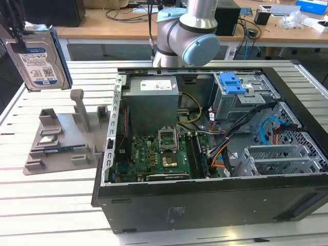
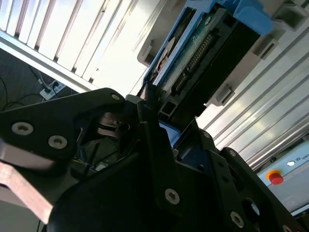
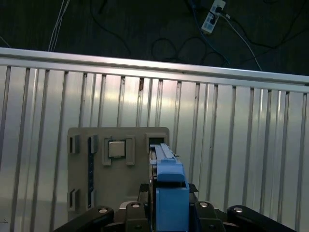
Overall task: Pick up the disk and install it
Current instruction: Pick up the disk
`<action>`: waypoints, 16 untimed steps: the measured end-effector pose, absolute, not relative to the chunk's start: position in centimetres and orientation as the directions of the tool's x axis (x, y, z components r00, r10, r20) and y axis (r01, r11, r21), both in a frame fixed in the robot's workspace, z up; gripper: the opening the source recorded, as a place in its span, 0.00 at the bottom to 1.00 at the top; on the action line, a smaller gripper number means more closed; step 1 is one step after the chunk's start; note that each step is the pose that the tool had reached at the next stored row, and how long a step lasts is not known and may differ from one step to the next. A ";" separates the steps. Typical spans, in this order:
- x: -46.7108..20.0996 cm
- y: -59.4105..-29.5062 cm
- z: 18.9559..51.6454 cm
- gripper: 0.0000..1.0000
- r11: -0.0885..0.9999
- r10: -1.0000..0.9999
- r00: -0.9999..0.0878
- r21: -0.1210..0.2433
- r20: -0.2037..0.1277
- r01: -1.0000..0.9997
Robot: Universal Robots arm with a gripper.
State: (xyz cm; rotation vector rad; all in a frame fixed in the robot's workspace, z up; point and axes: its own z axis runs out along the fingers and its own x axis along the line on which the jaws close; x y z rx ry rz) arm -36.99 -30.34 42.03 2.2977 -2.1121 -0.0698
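- The hand (image 3: pixel 169 209) is clamped on the disk (image 1: pixel 42 59). It grips one end, and the drive hangs upright with its label facing the exterior camera.
- The disk is in the air at the exterior view's far left. It's above the grey holder tray (image 1: pixel 61 138) and well clear of it, touching nothing but the hand.
- In the first wrist view the blue rail (image 3: pixel 169 186) runs straight out from between the fingers, with the tray's empty slot (image 3: pixel 155 142) below it.
- My read is this is the carry stage, so the main job is keeping the grip square so the rails don't twist in the fingers.
- Only one end is held, so I'd guess slow moves and no sudden swings are the way to go.
- There's lots of open room above the slatted table (image 1: pixel 46 205) on that side.
- The tight edges are the tray's upright post (image 1: pixel 78 105) and the near wall of the computer case (image 1: pixel 110 148).
- Inside the case it's crowded: the cables (image 1: pixel 241 133) sit just beside the drive cage with the blue latch (image 1: pixel 233 83), and the arm's base (image 1: pixel 187 36) stands behind.
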 end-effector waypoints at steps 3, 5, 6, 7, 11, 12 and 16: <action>-37.0 -30.3 42.8 0.37 -0.084 -0.996 0.084 0.045 -0.019 -0.995; -37.0 -30.3 43.4 0.37 -0.084 -0.996 0.084 0.045 -0.019 -0.995; -37.0 -30.3 43.7 0.37 -0.084 -0.996 0.084 0.045 -0.019 -0.995; -37.0 -30.3 44.1 0.37 -0.084 -0.996 0.084 0.045 -0.019 -0.995; -37.0 -30.3 45.6 0.37 -0.084 -0.996 0.084 0.045 -0.019 -0.995; -37.0 -30.3 46.0 0.37 -0.084 -0.996 0.084 0.045 -0.019 -0.995; -37.0 -30.3 47.8 0.37 -0.084 -0.996 0.084 0.045 -0.019 -0.995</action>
